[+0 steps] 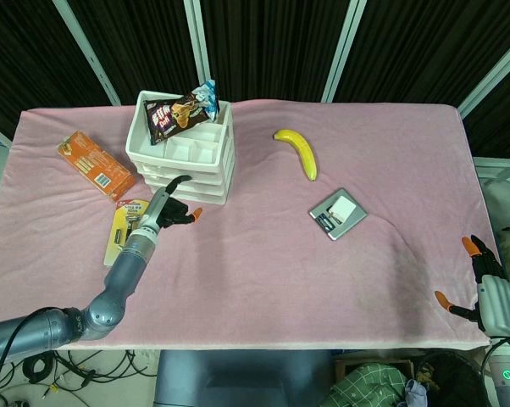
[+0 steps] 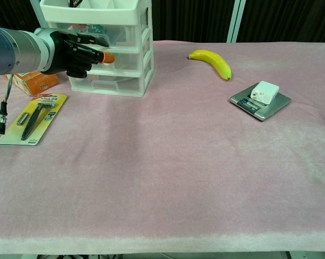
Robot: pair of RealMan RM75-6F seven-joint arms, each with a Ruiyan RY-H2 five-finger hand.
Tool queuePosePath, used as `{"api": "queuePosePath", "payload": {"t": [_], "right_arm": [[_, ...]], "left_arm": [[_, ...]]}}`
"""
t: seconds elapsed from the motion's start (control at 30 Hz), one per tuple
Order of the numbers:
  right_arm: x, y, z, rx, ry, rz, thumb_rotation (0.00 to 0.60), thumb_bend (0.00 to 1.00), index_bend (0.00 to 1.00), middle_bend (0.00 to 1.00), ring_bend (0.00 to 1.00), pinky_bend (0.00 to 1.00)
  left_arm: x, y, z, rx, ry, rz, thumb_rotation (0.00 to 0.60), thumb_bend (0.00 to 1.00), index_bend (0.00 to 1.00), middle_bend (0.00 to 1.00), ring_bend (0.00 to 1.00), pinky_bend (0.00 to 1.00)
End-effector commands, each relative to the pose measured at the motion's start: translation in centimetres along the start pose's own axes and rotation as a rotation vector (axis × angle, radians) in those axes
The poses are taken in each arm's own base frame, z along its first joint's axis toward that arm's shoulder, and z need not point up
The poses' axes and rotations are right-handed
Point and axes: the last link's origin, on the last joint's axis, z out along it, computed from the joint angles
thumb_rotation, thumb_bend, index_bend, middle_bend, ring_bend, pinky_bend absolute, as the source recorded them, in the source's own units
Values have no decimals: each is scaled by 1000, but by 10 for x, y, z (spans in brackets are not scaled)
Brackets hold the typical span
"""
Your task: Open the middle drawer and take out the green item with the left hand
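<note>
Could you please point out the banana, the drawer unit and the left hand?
banana (image 2: pixel 211 60): chest view, middle of the fruit.
drawer unit (image 2: pixel 131 59): chest view, front of the middle drawer.
left hand (image 2: pixel 76 54): chest view, back of the hand.

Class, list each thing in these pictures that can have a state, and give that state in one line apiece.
middle drawer: closed, flush with the unit's front.
top tray: open-topped, snack packet lying across it.
left robot hand: at the drawer front, holding nothing, fingers partly curled.
right robot hand: idle at the table's corner, fingers apart.
banana: unpeeled, lying on the cloth.
scale: white block resting on it.
razor pack: sealed, flat.
</note>
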Motion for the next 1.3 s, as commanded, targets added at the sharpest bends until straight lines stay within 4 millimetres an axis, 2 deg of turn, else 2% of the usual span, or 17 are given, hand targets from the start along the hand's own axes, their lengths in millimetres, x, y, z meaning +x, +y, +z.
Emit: {"api": "queuePosePath", "payload": {"t": [0.03,0.87,1.3], "right_arm": [[0,0,0,0,1,0,600,118,0,0,0,123],[0,0,0,-3,-1,10,600,118,0,0,0,123],[0,0,-1,-4,-1,16,600,118,0,0,0,123]], "left_arm": [[1,0,0,1,2,0,600,344,163,1000,992,959],[-1,-1,4,4,-5,-6,600,344,167,1000,992,959],[-4,-3,-2,-15,-36,-10,600,344,289,1000,994,959]]}}
